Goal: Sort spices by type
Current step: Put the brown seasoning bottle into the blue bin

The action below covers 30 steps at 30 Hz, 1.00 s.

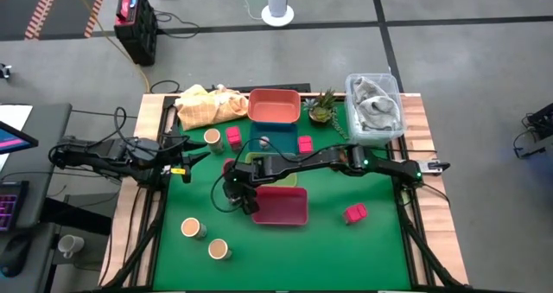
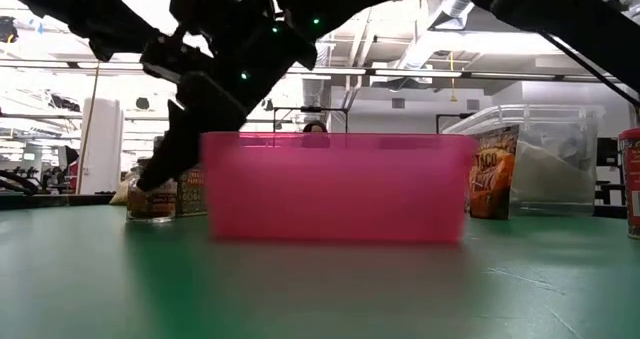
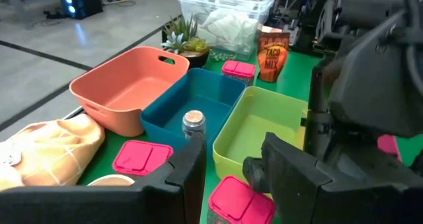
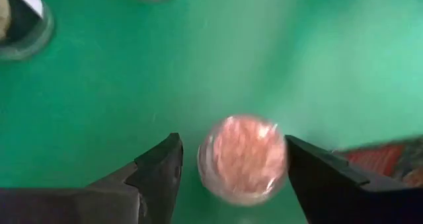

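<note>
My right gripper [image 4: 232, 148] is open and points down over the green mat, just left of the pink tray [image 1: 281, 207]. A small round jar with a pinkish-tan top [image 4: 242, 159] sits between its fingers. My left gripper [image 3: 231, 159] is open near the table's left side, facing a pink cube [image 3: 241, 201]. Other pink cubes [image 1: 233, 137] [image 1: 305, 143] [image 1: 355, 213] rest on the mat. Tan-topped jars [image 1: 212, 136] [image 1: 191, 228] [image 1: 219, 249] stand upright. A tiny cork-topped jar [image 3: 193, 123] stands in the blue tray [image 3: 165, 105]. The orange-brown packet [image 3: 271, 54] stands upright. My right gripper comes at the small jar from above, with one finger on each side of it. One finger [image 4: 158, 168] shows a gap to the jar. The other finger [image 4: 317, 171] meets the jar's outline [image 4: 281, 159], and I cannot tell whether it touches.
The orange tray [image 1: 275, 105], blue tray and yellow-green tray [image 3: 264, 121] sit in a row at the middle and far side. A yellow cloth [image 1: 207, 105], a potted plant [image 1: 322, 107] and a clear bin [image 1: 374, 107] line the far edge. Bare mat lies near the front right.
</note>
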Each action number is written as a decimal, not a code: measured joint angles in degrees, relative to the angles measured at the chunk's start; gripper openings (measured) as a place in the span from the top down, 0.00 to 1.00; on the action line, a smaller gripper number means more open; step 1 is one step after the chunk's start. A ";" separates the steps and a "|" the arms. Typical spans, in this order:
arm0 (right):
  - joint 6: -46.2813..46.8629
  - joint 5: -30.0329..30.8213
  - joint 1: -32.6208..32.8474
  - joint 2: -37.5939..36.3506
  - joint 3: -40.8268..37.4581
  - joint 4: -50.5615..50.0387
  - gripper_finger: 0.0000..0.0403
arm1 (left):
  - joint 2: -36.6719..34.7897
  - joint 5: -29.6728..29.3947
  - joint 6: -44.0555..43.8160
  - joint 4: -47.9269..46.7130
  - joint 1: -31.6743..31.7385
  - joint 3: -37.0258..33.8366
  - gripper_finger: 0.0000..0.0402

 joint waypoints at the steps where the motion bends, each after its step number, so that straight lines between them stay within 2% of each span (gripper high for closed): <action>1: -0.02 0.00 0.00 0.06 0.00 0.10 0.29 | 0.00 0.00 0.00 0.02 0.00 0.00 0.66; 7: -0.14 0.00 0.00 0.87 0.01 0.21 0.33 | 0.00 0.00 0.02 0.02 0.00 0.00 0.66; 13: -0.26 -0.13 -0.15 0.77 0.13 0.94 0.51 | 0.00 -0.02 0.02 0.03 0.00 0.00 0.66; 22: -0.84 0.31 -1.49 -1.78 8.94 -8.22 0.51 | 0.00 -0.04 0.01 -0.09 0.00 0.00 0.66; 30: -0.25 10.10 -5.18 -9.80 8.69 -20.20 0.51 | 0.02 -0.05 -0.16 -0.39 0.00 0.00 0.66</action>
